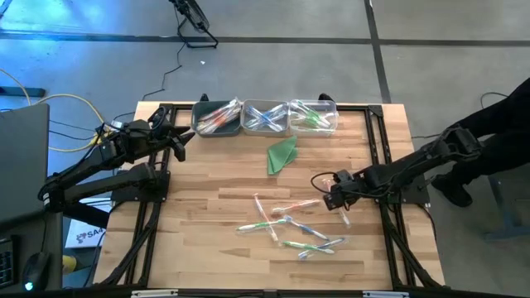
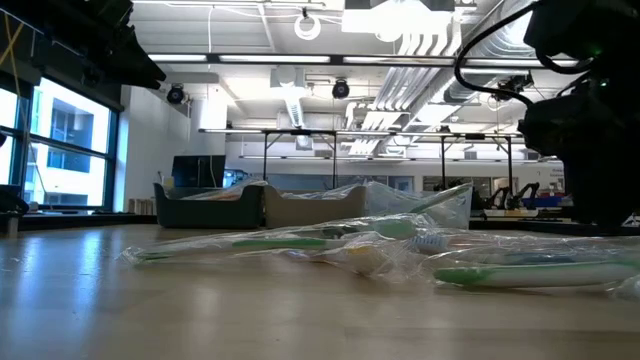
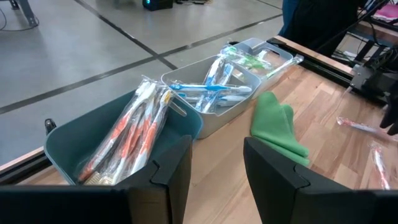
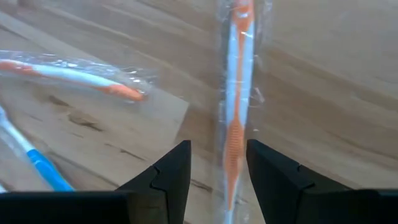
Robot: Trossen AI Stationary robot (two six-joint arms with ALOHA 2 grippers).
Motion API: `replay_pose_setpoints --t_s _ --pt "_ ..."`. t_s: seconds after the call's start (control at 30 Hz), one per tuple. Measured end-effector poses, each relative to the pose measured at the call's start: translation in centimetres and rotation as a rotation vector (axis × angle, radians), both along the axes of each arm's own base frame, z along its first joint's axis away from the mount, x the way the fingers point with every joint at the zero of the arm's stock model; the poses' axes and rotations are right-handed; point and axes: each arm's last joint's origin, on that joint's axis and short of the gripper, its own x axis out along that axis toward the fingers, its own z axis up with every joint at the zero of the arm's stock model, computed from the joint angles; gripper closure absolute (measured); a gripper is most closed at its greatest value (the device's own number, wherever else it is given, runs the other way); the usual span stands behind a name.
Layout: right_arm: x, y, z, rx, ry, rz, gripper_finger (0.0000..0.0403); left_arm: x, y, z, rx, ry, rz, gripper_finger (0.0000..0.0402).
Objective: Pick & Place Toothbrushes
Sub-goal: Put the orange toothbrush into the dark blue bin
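1. Right gripper [image 4: 217,171]: fingers apart, a wrapped orange toothbrush [image 4: 235,118] lies in the gap between them on the wood. Can't tell if the pads touch it; not clamped.
2. In the high view the right gripper [image 1: 338,199] sits at about 3 o'clock of the table [image 1: 207,207], right at the edge of the loose toothbrush pile [image 1: 290,228].
3. Left gripper [image 3: 214,168]: fingers apart, nothing between them. High view puts it [image 1: 178,136] at about 10 o'clock, just beside the dark bin [image 1: 217,118].
4. Three bins in a row along the 12 o'clock edge: dark bin with orange brushes, middle bin [image 1: 265,117] with blue, clear bin [image 1: 313,116] with green.
5. Left wrist view alone shows bin contents clearly: orange packs [image 3: 127,134] leaning in the dark bin, blue ones [image 3: 211,90] crossed in the next.
6. Green folded cloth [image 1: 281,155] lies between the bins and the pile, apart from both.
7. Low view shows the wrapped brushes [image 2: 400,245] lying flat with bins behind; only the left gripper's fingers readable there.
8. Room: bare wood at 6–9 o'clock and around the cloth. The pile reaches close to the 5 o'clock edge.
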Motion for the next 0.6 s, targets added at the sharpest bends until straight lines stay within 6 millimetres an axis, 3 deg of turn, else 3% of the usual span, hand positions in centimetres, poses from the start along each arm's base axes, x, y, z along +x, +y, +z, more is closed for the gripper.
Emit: replay_pose_setpoints --t_s 0.4,0.6 --pt "0.6 0.9 -2.5 -0.022 0.144 0.048 0.0254 0.0 0.0 0.0 0.0 0.0 0.0 0.0259" --pt "0.5 1.1 -2.7 -0.045 0.151 0.012 0.0268 0.0 0.0 0.0 0.0 0.0 0.0 0.0259"
